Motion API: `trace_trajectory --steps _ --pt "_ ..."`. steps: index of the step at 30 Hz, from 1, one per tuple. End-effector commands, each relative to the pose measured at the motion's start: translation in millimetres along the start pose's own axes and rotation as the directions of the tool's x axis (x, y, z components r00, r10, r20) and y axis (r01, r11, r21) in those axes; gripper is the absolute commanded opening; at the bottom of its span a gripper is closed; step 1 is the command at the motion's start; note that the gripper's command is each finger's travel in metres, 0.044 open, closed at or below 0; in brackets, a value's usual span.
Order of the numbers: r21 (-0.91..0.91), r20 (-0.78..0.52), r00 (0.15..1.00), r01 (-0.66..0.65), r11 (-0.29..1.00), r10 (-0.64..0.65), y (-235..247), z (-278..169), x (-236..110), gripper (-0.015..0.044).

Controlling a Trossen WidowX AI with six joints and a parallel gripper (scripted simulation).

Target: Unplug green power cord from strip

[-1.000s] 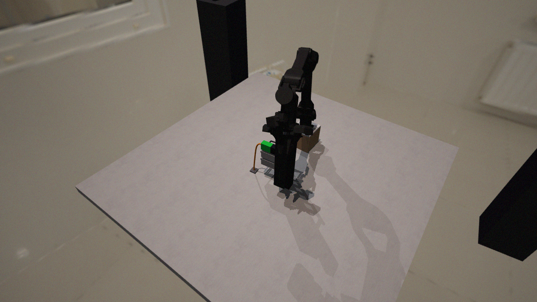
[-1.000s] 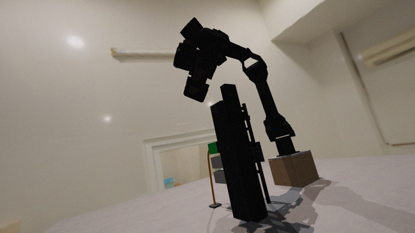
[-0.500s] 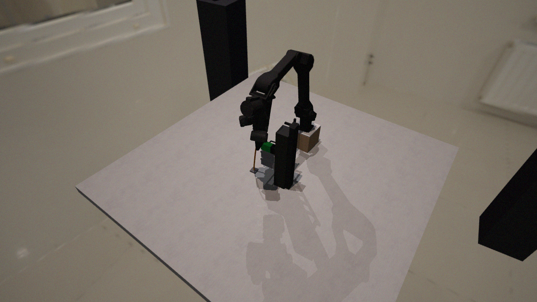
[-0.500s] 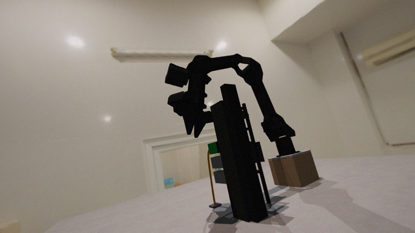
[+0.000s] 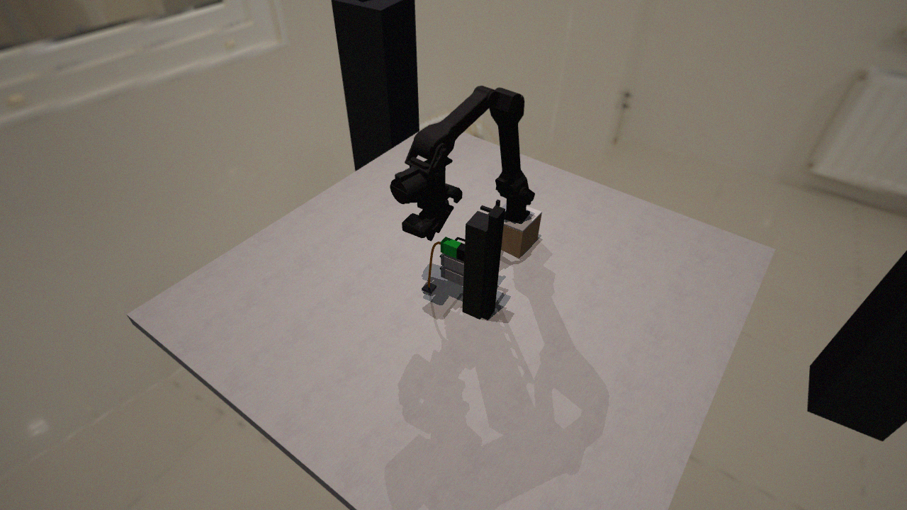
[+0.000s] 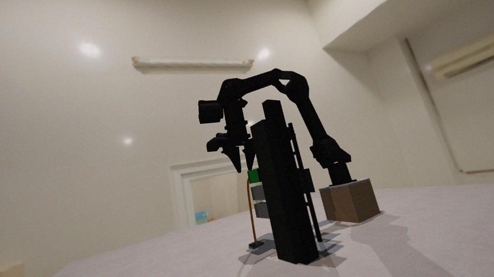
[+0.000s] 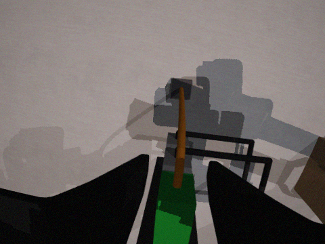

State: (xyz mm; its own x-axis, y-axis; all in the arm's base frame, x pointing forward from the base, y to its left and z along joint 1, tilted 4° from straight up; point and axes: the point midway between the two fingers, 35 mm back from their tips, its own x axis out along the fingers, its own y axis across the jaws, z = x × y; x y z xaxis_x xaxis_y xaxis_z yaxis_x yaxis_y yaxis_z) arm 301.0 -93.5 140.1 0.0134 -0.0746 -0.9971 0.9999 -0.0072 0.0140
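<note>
The green plug (image 5: 451, 246) (image 6: 253, 175) (image 7: 173, 221) sits in the top socket of the upright black power strip (image 5: 482, 266) (image 6: 282, 194). Its orange cord (image 5: 431, 260) (image 6: 250, 208) (image 7: 181, 140) drops to a small dark foot (image 5: 429, 289) (image 6: 255, 244) on the table. My gripper (image 5: 431, 229) (image 6: 245, 168) (image 7: 178, 165) points down just above the plug. Its fingers stand apart on either side of the plug's line and touch nothing. In the wrist view the plug and cord show in the gap between the fingers.
Two grey plugs (image 5: 451, 266) (image 6: 257, 192) sit below the green one on the strip. A thin black frame (image 6: 302, 181) stands behind the strip. The arm's brown base box (image 5: 521, 236) (image 6: 348, 201) stands close by. Tall dark pillars (image 5: 375, 76) (image 5: 862, 374) stand off the table (image 5: 285, 304).
</note>
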Motion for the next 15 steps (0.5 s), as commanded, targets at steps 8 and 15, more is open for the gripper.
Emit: trace_trajectory --steps 8,15 --pt "0.008 0.0 1.0 0.005 1.0 -0.005 -0.2 -12.9 0.4 0.016" --pt "0.008 -0.001 1.0 0.005 1.0 -0.005 -0.5 -24.7 0.4 0.016"
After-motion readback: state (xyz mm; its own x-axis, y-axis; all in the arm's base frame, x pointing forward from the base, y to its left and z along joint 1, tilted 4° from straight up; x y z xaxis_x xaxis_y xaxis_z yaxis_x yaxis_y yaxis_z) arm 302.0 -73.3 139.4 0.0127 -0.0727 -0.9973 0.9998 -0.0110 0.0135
